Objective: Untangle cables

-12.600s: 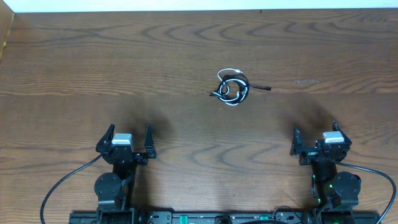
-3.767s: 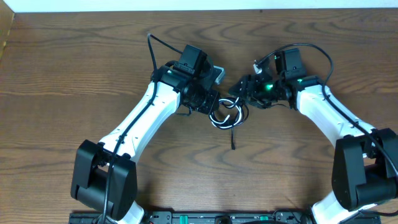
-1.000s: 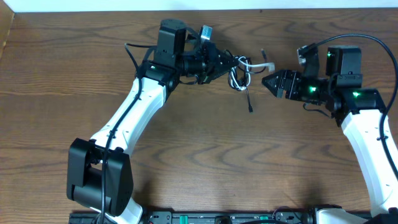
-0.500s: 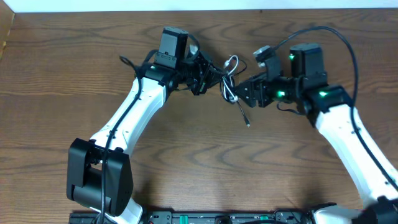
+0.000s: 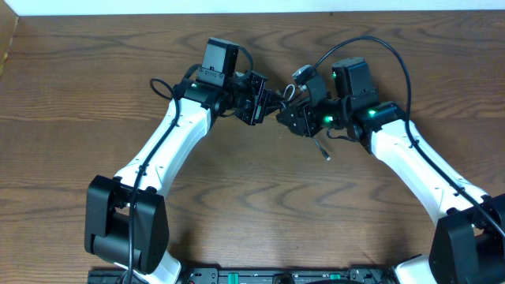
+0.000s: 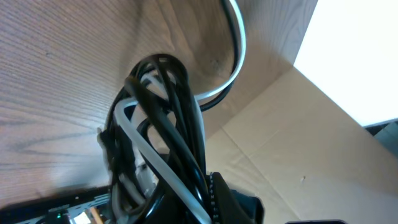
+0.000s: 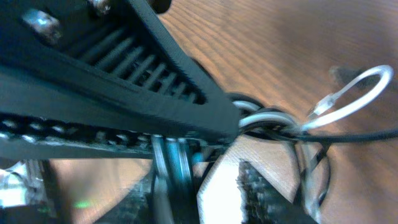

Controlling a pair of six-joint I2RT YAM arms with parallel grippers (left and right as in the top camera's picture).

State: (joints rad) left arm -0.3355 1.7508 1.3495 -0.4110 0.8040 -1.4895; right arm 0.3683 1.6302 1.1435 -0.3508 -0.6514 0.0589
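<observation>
Left gripper clamping tight on the cables. Right gripper crowding against the cables' near side; cannot tell whether its jaws are gripping.

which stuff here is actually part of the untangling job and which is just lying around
Part of the job:
- white cable
- black cable
- tangle the two form
- left hand, shut on the tangle
- right hand, right up against it

Just there:
- wooden table
- cardboard panel beyond the table edge
</observation>
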